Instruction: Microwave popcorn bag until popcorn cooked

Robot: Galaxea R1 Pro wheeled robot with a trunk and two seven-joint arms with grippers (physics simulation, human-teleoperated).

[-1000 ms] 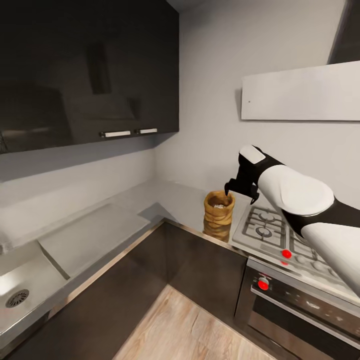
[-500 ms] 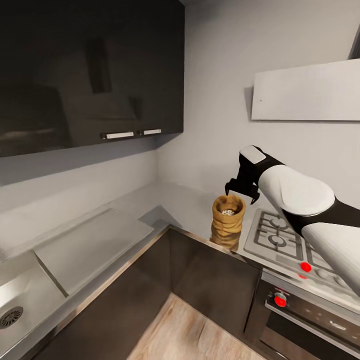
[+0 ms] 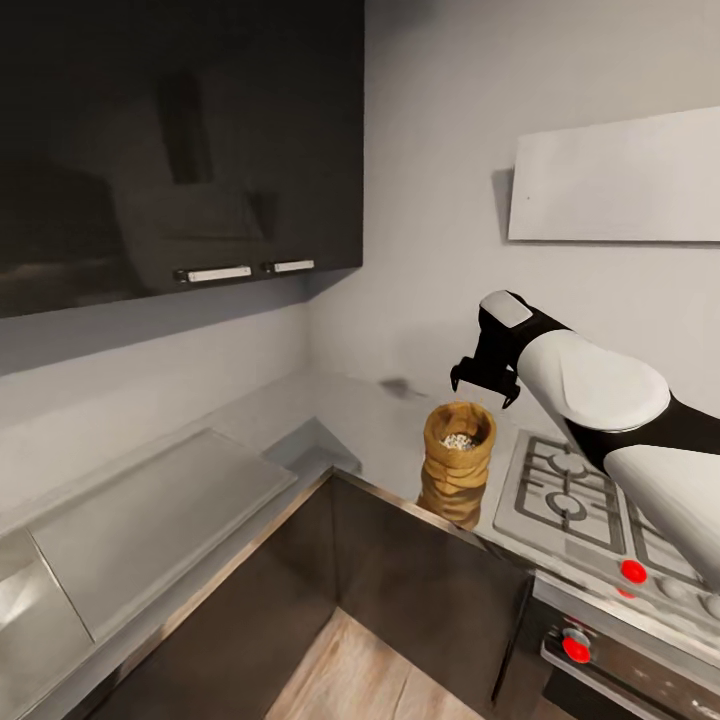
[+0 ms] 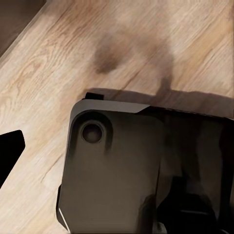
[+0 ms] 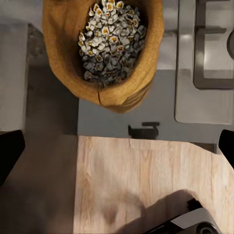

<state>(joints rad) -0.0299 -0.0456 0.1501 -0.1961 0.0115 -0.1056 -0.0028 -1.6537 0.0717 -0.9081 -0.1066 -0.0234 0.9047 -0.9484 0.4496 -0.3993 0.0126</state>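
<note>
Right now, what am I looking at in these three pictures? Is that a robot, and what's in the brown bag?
Yes, it is a robot in a pretend, computer-drawn kitchen. The big picture comes from a camera on its head. The white and black arm is its right arm, ending in a black two-fingered right gripper, open and holding nothing. It hangs just above a small tan crumpled paper popcorn bag, which stands on the shiny grey metal countertop beside the steel gas hob.

Another picture comes from a camera on that right arm, looking straight down into the bag. The little pale pieces are the popcorn.

The last picture is from the left arm's camera. It shows the wooden floor and a dark part of the robot itself.
</note>
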